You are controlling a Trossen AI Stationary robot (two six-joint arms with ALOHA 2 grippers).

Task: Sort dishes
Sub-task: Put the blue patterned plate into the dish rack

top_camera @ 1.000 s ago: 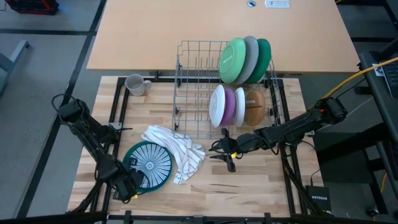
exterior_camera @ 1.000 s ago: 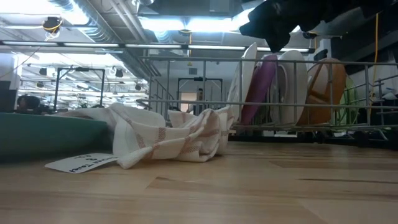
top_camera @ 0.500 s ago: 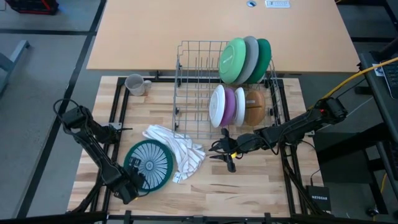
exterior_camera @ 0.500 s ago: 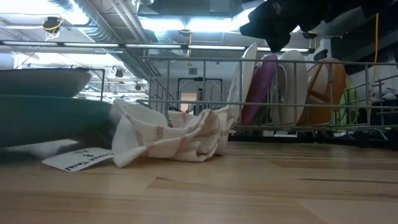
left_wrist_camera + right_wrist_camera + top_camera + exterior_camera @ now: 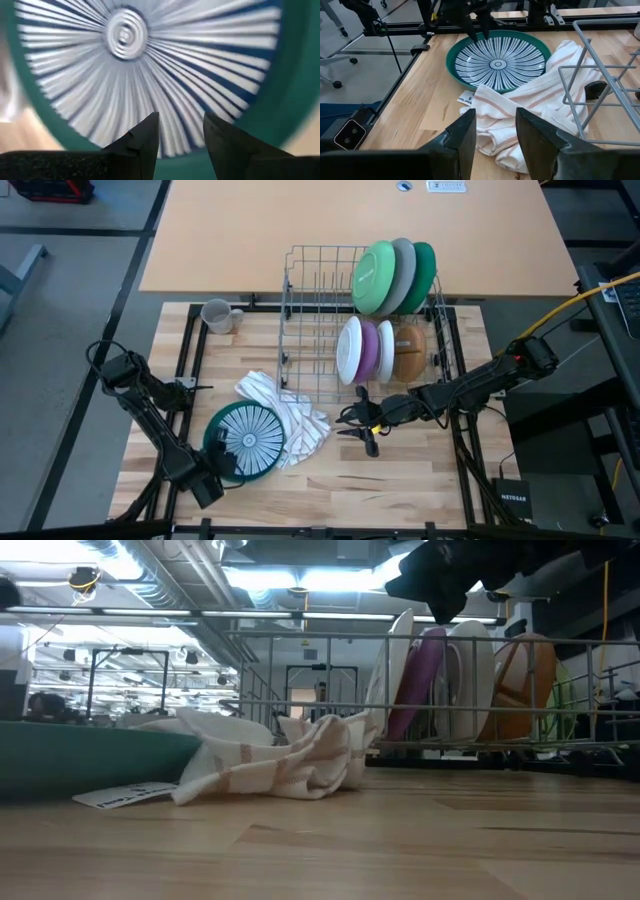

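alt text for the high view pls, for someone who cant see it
Overhead view of a wooden table: the left gripper is partly open over a round teal plate with white radial stripes, which lies against a crumpled white striped cloth. Behind it, a grey wire rack holds upright plates and bowls; the right gripper waits beside it.

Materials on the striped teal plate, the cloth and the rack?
Round teal plate with white radial stripes: likely glazed ceramic, since it looks rigid and smooth. White cloth with reddish stripes: woven fabric, soft folds. Grey wire rack: thin metal rods, possibly coated.
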